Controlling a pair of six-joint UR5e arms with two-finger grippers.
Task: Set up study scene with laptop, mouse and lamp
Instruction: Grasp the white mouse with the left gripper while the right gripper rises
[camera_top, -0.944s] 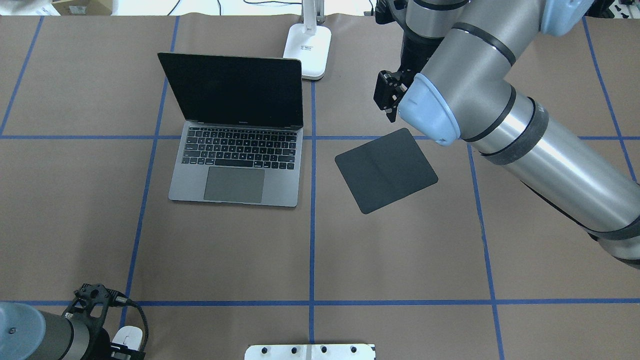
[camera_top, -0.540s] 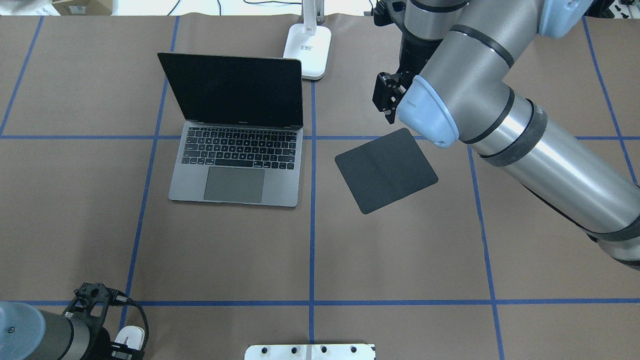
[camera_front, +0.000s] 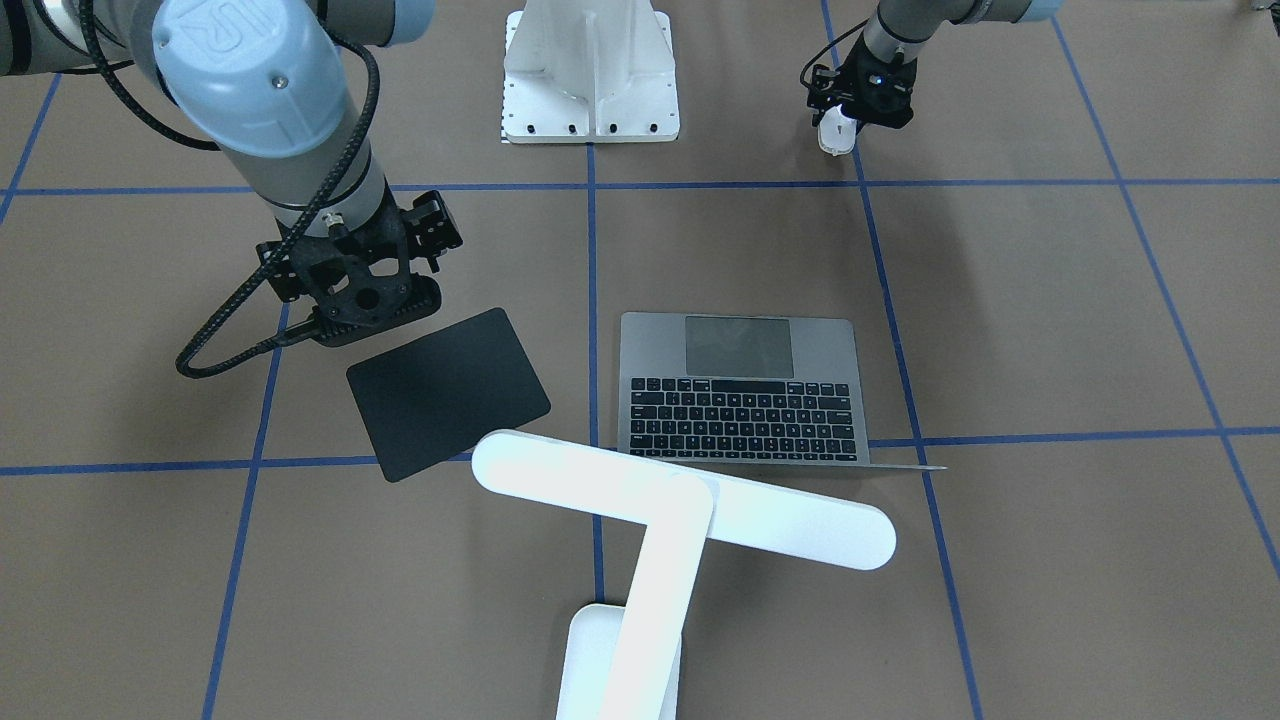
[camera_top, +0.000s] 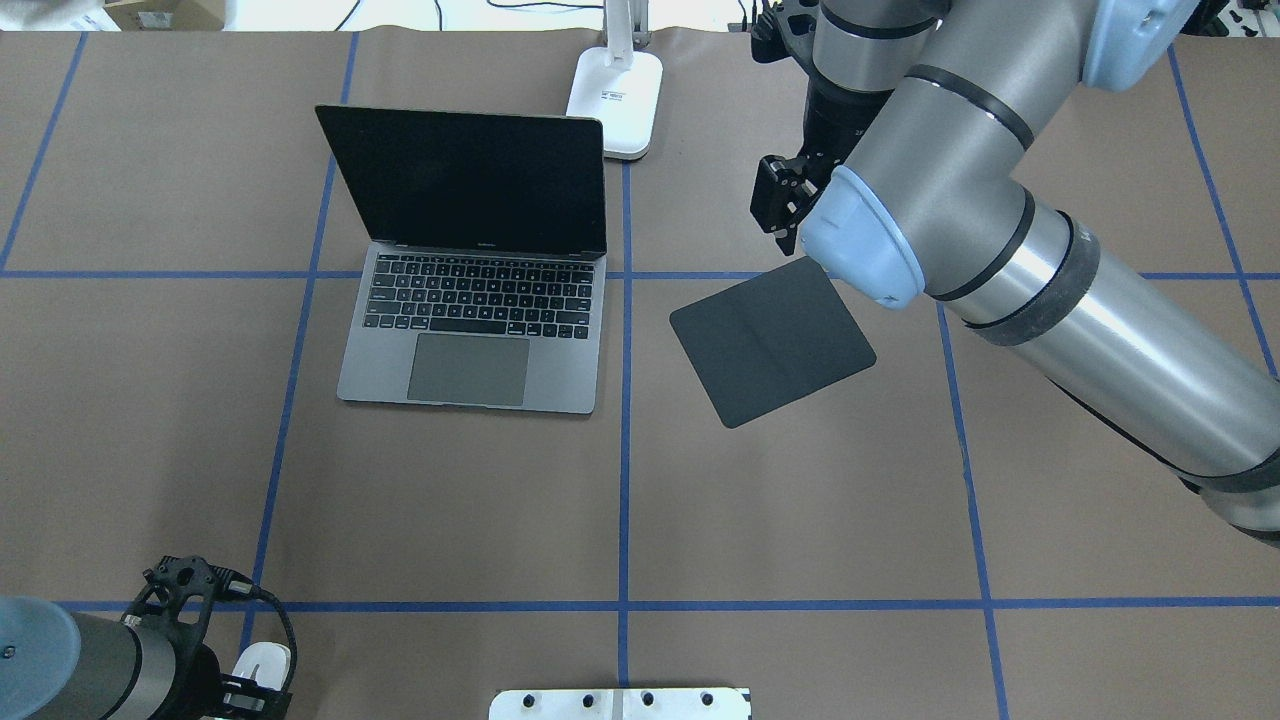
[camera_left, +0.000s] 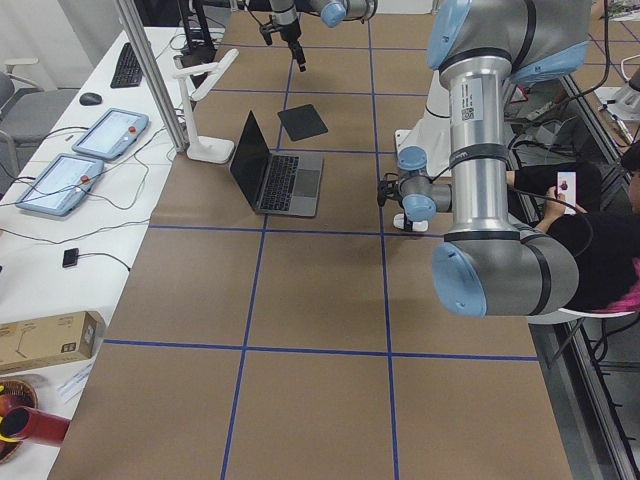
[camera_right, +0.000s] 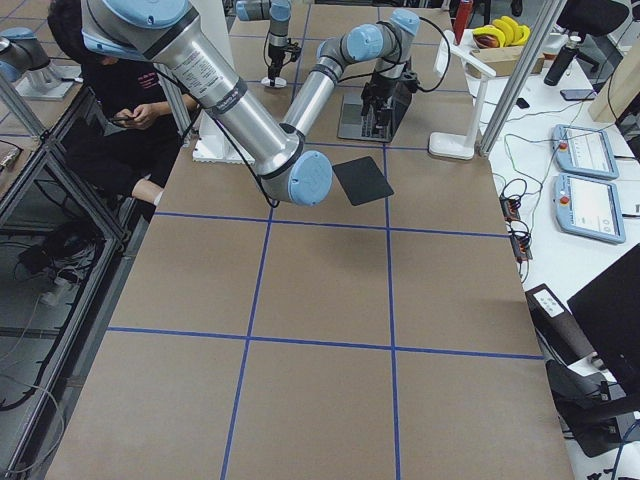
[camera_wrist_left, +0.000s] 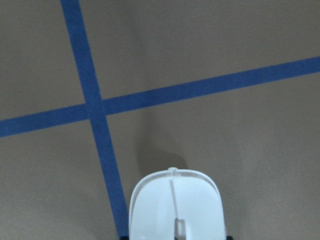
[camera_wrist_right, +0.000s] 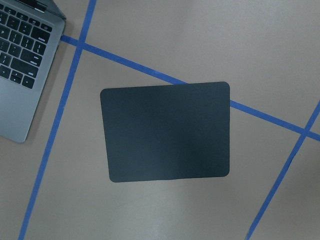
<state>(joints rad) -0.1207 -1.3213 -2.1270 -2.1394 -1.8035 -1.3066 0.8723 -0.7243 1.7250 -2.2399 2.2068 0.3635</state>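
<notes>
The laptop (camera_top: 470, 330) stands open on the left half of the table, screen dark; it also shows in the front view (camera_front: 740, 390). The white lamp (camera_front: 680, 495) stands behind the laptop, its base (camera_top: 615, 100) at the far edge. My left gripper (camera_top: 255, 680) is shut on the white mouse (camera_top: 266, 664) at the near left, just above the table; the left wrist view shows the mouse (camera_wrist_left: 175, 210) over its shadow. My right gripper (camera_top: 778, 205) hangs empty above the far corner of the black mat (camera_top: 772, 340); its jaws look open.
The mat (camera_wrist_right: 166, 131) lies flat and tilted, right of the laptop (camera_wrist_right: 20, 65). A white ribbed pedestal (camera_front: 590, 90) sits at the near middle edge. Blue tape lines grid the brown table. A seated person and side desks with tablets are beyond the table.
My right arm has shifted slightly over the mat's far corner. My left gripper with the mouse has moved a little; more of the mouse shows now.
</notes>
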